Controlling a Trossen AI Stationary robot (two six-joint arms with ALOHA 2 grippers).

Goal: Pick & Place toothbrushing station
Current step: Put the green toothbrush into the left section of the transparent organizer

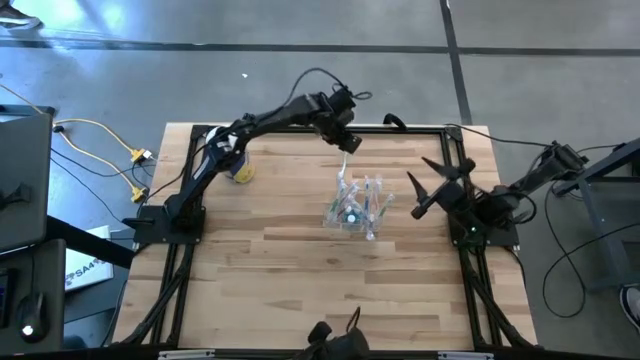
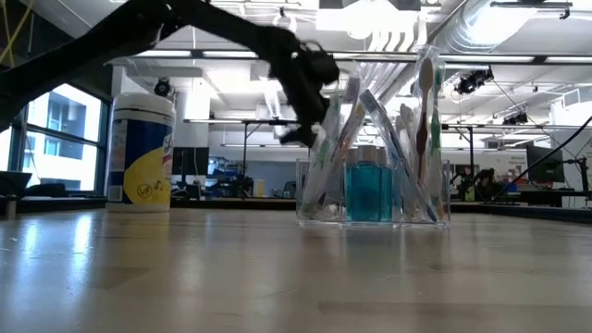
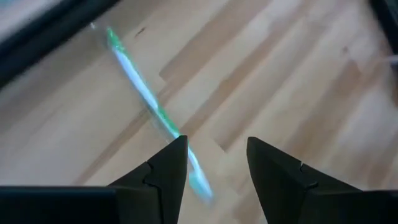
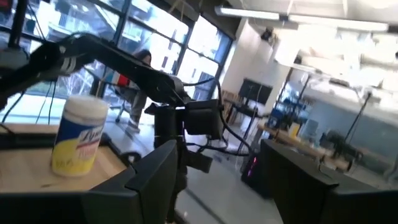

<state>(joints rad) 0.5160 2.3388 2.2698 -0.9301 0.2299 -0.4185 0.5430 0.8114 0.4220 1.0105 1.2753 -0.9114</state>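
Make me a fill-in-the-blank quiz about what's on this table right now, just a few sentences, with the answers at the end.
1. The bottle inside the clear toothbrushing station holds ___ liquid.
2. The white tub carries a ___ label.
3. In the high view, that tub stands on the ___ arm's side of the table.
4. Past the left gripper, its wrist view shows a white and ___ toothbrush.

Answers: blue; yellow; left; green
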